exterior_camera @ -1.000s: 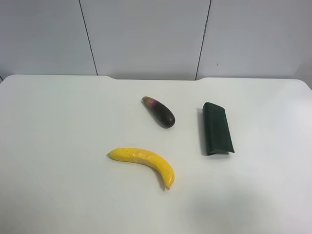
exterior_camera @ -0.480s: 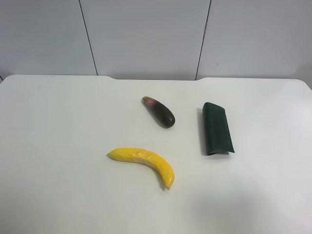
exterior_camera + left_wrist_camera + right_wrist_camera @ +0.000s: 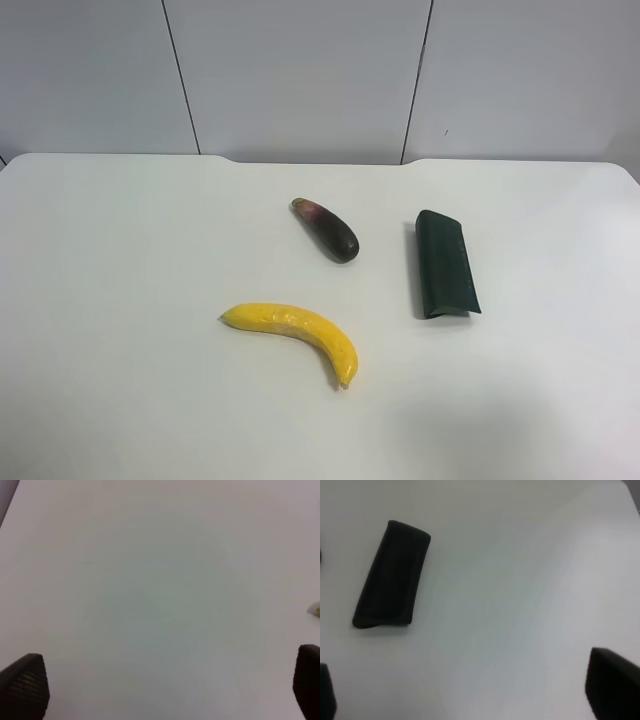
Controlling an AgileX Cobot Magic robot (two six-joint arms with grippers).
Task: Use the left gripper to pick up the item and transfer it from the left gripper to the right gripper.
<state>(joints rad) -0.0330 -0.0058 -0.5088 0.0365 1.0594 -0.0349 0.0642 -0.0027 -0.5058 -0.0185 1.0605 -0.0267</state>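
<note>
The item (image 3: 445, 264), a dark green flat case, lies on the white table (image 3: 120, 300) to the right of centre in the exterior high view, with no arm in that view. It also shows in the right wrist view as a dark oblong item (image 3: 391, 576), lying well ahead of my right gripper (image 3: 470, 690). That gripper is open, its fingertips (image 3: 612, 685) wide apart over bare table. My left gripper (image 3: 165, 685) is open too, its fingertips (image 3: 25, 685) spread over bare white table, and the item is out of its view.
A yellow banana (image 3: 295, 334) lies near the table's middle front. A dark purple eggplant (image 3: 326, 230) rests behind it, left of the item. A yellow speck (image 3: 317, 610) shows at the edge of the left wrist view. A panelled wall (image 3: 300, 70) runs behind the table.
</note>
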